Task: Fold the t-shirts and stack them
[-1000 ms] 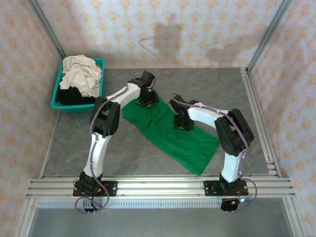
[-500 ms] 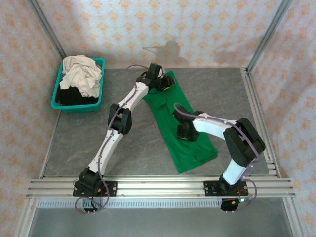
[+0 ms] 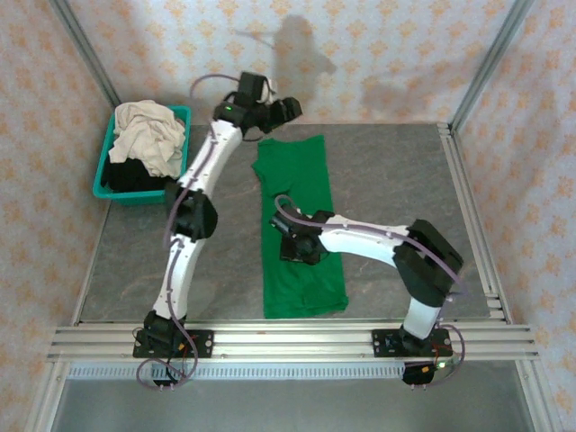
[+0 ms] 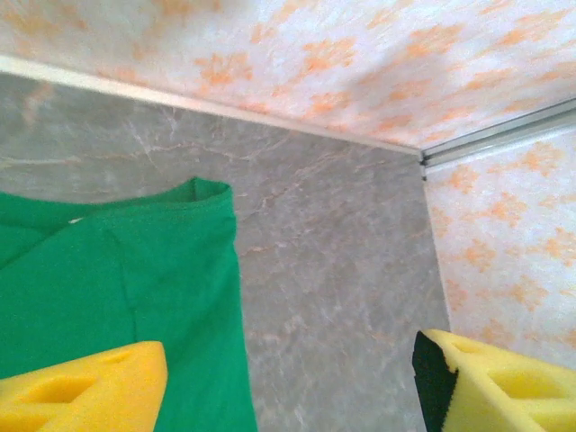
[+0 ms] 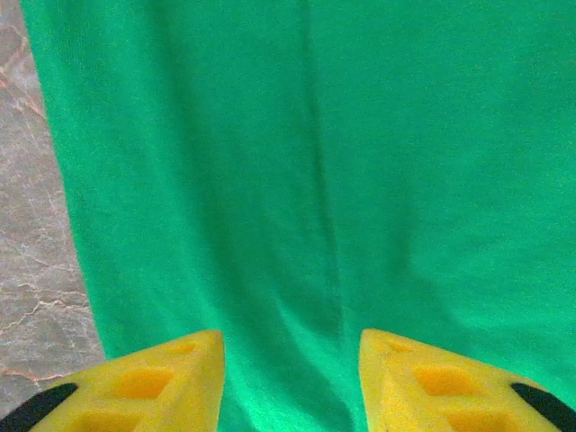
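Left gripper (image 4: pixel 292 364) hangs raised over the far edge of the bench (image 3: pixel 396 180), jaws wide apart and empty. Right gripper (image 5: pixel 292 351) sits low on the green t-shirt (image 3: pixel 301 175), which lies as a long flat strip mid-bench. Its jaws are partly apart, perhaps pinching cloth; I cannot tell. Cream t-shirt (image 3: pixel 148 135) and black t-shirt (image 3: pixel 130 177) sit in the teal basket (image 3: pixel 102 180), far left.

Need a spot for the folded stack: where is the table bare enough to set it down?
The widest bare patch of table lies between the green t-shirt and the right rail, beyond the right arm. A smaller one sits on the near side of the teal basket, left of the left arm. The middle, under shirt and right arm, is crowded.
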Controlling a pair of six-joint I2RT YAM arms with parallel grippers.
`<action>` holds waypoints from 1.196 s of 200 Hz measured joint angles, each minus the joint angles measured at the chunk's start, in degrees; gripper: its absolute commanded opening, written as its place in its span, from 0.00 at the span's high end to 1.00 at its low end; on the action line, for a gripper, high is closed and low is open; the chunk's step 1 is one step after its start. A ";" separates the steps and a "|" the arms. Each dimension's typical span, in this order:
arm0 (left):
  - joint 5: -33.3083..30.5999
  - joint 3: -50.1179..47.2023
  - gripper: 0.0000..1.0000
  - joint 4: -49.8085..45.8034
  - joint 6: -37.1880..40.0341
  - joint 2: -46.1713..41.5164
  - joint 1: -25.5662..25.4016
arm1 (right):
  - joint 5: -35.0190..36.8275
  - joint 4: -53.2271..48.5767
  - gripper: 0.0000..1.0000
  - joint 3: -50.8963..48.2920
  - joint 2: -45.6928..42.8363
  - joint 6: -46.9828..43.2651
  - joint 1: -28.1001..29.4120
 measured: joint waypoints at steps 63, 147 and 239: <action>-7.41 -71.19 0.32 5.84 3.69 -51.82 -10.54 | 4.79 -5.25 0.48 -20.31 -20.96 2.86 -0.35; -20.57 -114.22 0.32 10.95 -18.91 -74.18 -37.94 | -1.57 -3.58 0.42 -33.66 -32.06 7.08 -0.35; -21.07 -116.04 0.64 22.95 -28.61 -63.95 -47.54 | -6.47 1.51 0.47 -35.54 -31.28 9.60 0.74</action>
